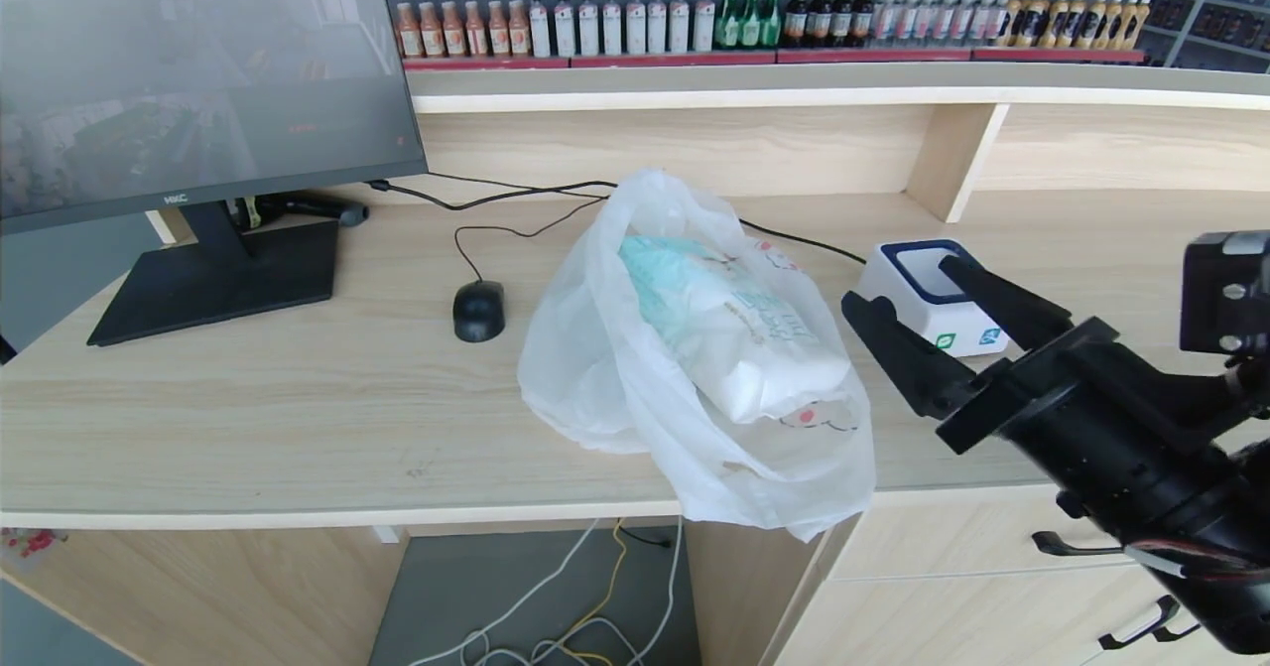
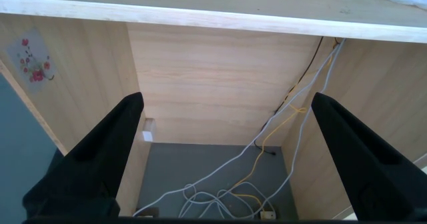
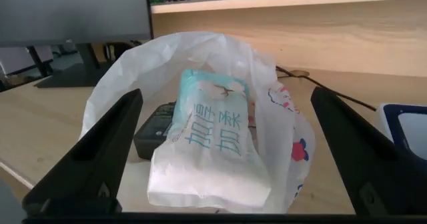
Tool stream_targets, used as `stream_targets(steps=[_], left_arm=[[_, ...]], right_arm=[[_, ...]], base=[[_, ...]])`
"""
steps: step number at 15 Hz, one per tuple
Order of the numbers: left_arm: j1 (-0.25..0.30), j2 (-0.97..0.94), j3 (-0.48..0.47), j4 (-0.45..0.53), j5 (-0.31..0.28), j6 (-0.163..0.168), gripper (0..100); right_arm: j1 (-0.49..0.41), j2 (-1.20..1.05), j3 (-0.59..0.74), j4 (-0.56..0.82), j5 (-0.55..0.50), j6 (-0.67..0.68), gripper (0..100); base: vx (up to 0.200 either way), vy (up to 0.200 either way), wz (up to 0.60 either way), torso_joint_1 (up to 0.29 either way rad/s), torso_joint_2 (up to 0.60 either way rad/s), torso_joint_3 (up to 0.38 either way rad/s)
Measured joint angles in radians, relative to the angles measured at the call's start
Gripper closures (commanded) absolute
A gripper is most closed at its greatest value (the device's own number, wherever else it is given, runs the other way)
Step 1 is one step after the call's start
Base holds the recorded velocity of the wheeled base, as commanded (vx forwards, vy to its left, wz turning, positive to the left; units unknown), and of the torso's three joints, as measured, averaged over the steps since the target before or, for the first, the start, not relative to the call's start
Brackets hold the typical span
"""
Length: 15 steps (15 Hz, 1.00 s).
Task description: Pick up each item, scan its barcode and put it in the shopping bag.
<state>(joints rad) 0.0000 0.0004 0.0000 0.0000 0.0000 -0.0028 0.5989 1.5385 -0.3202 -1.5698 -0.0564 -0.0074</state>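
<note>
A white translucent shopping bag (image 1: 595,368) lies on the wooden counter (image 1: 248,418) with its lower end hanging over the front edge. Inside it lies a soft teal and white pack (image 1: 724,319). The pack (image 3: 213,144) is also clear in the right wrist view, and a dark flat thing (image 3: 155,127) shows through the plastic beside it; I cannot tell whether that is inside. A white scanner (image 1: 928,294) with a blue-rimmed top stands right of the bag. My right gripper (image 1: 903,284) hovers open and empty just in front of the scanner, pointing at the bag. My left gripper (image 2: 227,104) is open and empty below counter height.
A monitor (image 1: 189,70) on a black stand occupies the counter's left, with a black mouse (image 1: 478,311) and cables between it and the bag. A raised wooden ledge and a shelf of bottles (image 1: 754,21) run behind. Loose cables (image 2: 233,191) lie under the counter.
</note>
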Motion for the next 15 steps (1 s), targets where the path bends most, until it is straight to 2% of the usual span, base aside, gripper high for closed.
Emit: stream_targets(steps=[2,4,6,8,13,15], left_arm=[[0.000,0.000,0.000,0.000,0.000,0.000,0],[-0.001,0.000,0.000,0.000,0.000,0.000,0],[-0.001,0.000,0.000,0.000,0.000,0.000,0],[-0.001,0.000,0.000,0.000,0.000,0.000,0],[0.000,0.000,0.000,0.000,0.000,0.000,0],[0.000,0.000,0.000,0.000,0.000,0.000,0]], right_arm=[[-0.033,-0.164,0.164,0.000,-0.007,0.000,0],[-0.056,-0.315,0.263,0.010,-0.030,0.001,0],[-0.069,-0.466,0.300,0.160,-0.037,-0.003,0],[-0.073,-0.633,0.308,0.413,-0.040,-0.022,0],[-0.074,-1.120,0.197,1.350,0.018,-0.061,0],[-0.074,-1.289,0.168,1.578,0.056,-0.080,0]], base=[[0.000,0.000,0.00,0.000,0.00,0.000],[0.000,0.000,0.00,0.000,0.00,0.000],[0.000,0.000,0.00,0.000,0.00,0.000],[0.000,0.000,0.00,0.000,0.00,0.000],[0.000,0.000,0.00,0.000,0.00,0.000],[0.000,0.000,0.00,0.000,0.00,0.000]])
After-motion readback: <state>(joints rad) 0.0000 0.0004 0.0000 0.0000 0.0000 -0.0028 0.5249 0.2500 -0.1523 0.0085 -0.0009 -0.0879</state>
